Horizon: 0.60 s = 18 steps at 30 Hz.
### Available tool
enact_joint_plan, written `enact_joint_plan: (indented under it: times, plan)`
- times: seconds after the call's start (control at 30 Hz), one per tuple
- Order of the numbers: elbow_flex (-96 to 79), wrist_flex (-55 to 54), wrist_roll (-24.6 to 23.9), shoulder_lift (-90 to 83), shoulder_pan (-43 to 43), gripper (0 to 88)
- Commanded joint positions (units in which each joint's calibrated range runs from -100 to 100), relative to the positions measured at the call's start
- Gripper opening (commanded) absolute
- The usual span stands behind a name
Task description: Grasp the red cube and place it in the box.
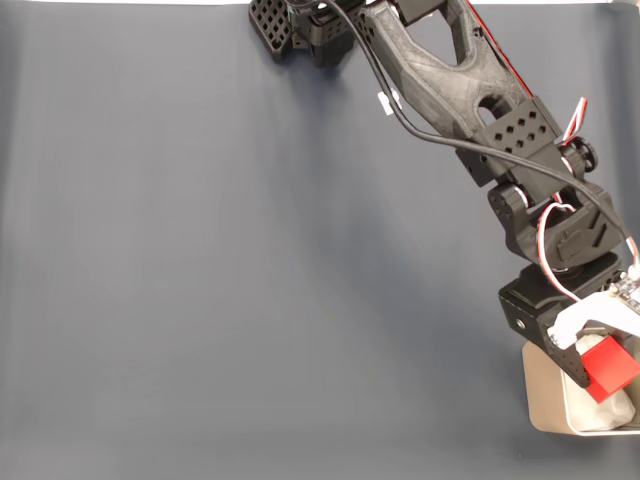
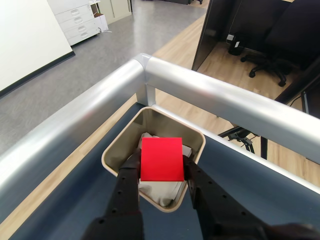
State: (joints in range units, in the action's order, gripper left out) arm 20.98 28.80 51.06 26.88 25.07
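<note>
Counter (image 1: 220, 280): dark grey-blue surface, bare across most of the fixed view. In the wrist view a rounded silver rail (image 2: 215, 95) runs along its edge beyond the fingers, with office floor past it.

Arm (image 1: 470, 90): black, reaching from the top of the fixed view down to the lower right, with a black cable and red-white wires along it.

Box (image 1: 545, 405): beige-grey, rounded corners, at the lower right corner of the fixed view, directly beneath the fingers. In the wrist view its rim (image 2: 172, 116) frames the fingers on the far side, and lumpy white padding (image 2: 160, 190) shows inside, under and behind the cube.

Gripper (image 2: 161, 162): both black fingers (image 2: 129, 172) pinch the red cube, one against each side face, as seen in the wrist view.

Red cube (image 2: 161, 159): held between the fingers, above the box opening and over the padding. Fixed view shows it (image 1: 608, 364) at the fingertips over the box interior. Whether its underside touches the padding cannot be told.
</note>
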Motion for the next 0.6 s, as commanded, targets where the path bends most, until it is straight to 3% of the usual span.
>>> enact_joint_plan:
  times: [0.0, 0.17, 0.33, 0.57]
  plan:
    - [4.1, -1.0, 0.2, -0.7, 0.1, 0.4]
    - [4.3, -1.0, 0.1, -0.6, 0.1, 1.4]
    - [4.3, -1.5, -1.6, -0.9, 0.1, 26.4]
    - [5.0, -1.5, -0.8, -1.1, 0.1, 40.4]
